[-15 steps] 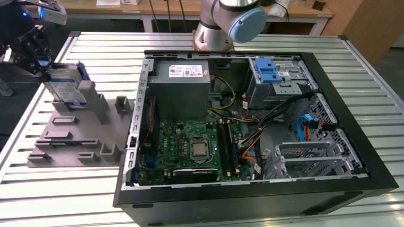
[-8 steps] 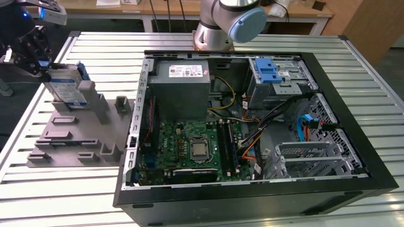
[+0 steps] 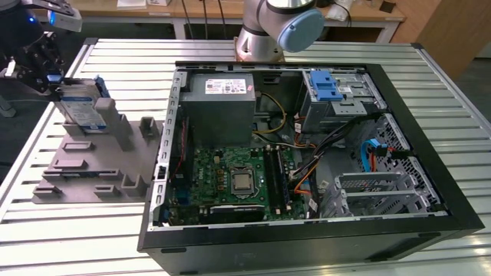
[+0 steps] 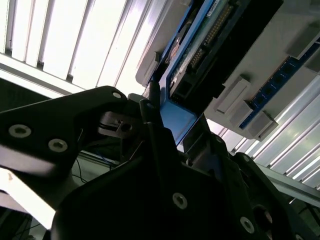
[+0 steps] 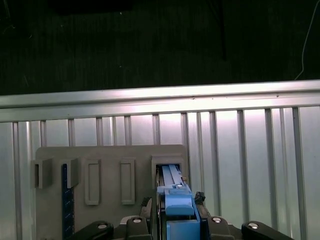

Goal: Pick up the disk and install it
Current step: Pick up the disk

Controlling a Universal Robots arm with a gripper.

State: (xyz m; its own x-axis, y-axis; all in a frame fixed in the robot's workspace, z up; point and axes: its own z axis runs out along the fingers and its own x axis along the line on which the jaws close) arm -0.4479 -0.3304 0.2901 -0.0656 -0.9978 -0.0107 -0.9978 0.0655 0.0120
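Hand: the gripper (image 5: pixel 178 221) is closed down narrow, and its fingers (image 4: pixel 150 107) pinch the blue frame at the near edge of the disk (image 3: pixel 80 107). I read this as a real hold, though only on a thin strip of plastic.

Disk: it stands on edge right under the hand, with its lower part seated in a slot of the grey stand (image 3: pixel 92 168). I cannot tell whether it has lifted at all.

Stand: it spreads out below and beyond the hand, with several other slots and posts close beside the one in use.

Table: the ribbed metal table (image 3: pixel 77 233) carries the stand and everything past it.

Case: the open computer case (image 3: pixel 307 248) lies well away from the hand, on the far side of the stand. A drive cage (image 3: pixel 349 104) sits in its far corner, with loose cables (image 3: pixel 330 150) just beside it.

Risk, grip: a hold this shallow may let the disk swing or slide out if I move sharply.

Risk, slot: pulling off the slot's line could jam the disk and drag the stand along.

Risk, plastic: the frame may flex under the pinch and tilt the disk.

Risk, cables: they could catch a corner near the cage.
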